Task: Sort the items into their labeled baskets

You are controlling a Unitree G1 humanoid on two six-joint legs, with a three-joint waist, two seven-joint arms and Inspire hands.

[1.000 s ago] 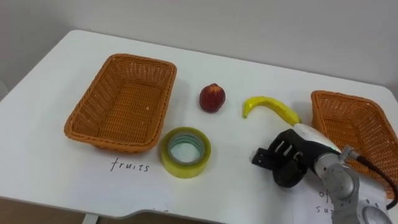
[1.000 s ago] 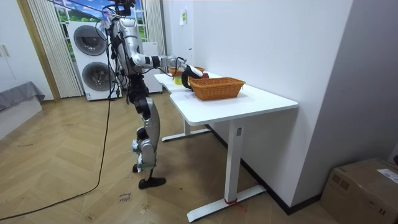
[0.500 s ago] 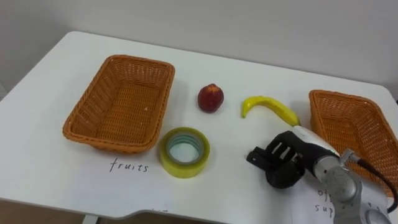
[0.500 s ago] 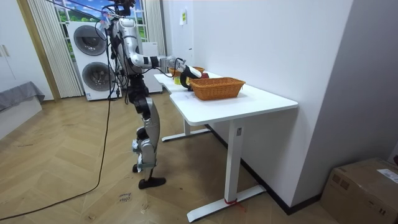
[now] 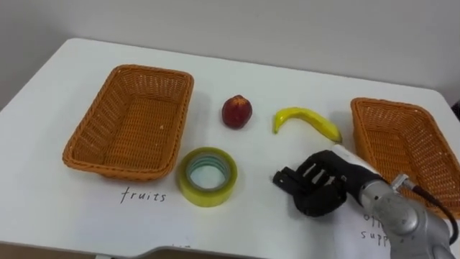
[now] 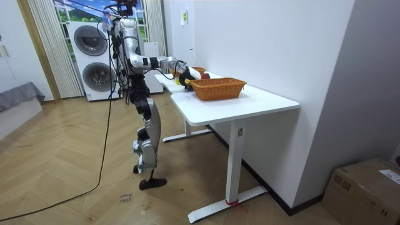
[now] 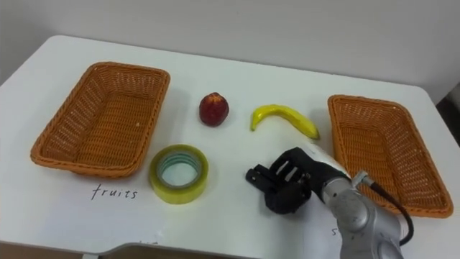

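A yellow tape roll (image 5: 208,175) lies flat on the white table (image 5: 251,223), in front of the left wicker basket (image 5: 149,70). A red peach (image 5: 236,111) and a yellow banana (image 5: 307,121) lie between that basket and the right wicker basket (image 5: 388,104). Both baskets hold nothing. My right hand (image 5: 318,188) hovers low over the table, in front of the banana and to the right of the tape. Its fingers point left toward the tape, closed around a black object. In the room view the robot stands at the table's long front side with this arm (image 6: 164,60) reaching over it.
A handwritten label "fruits" (image 5: 141,196) sits on the table in front of the left basket, and another label (image 5: 374,230) in front of the right basket. The table's near edge runs along the bottom. A washer and dryer (image 6: 94,59) stand behind the robot.
My right hand has moved a little to the left, closer to the tape roll. The whole picture has shifted slightly; the fruit, tape and baskets lie where they were.
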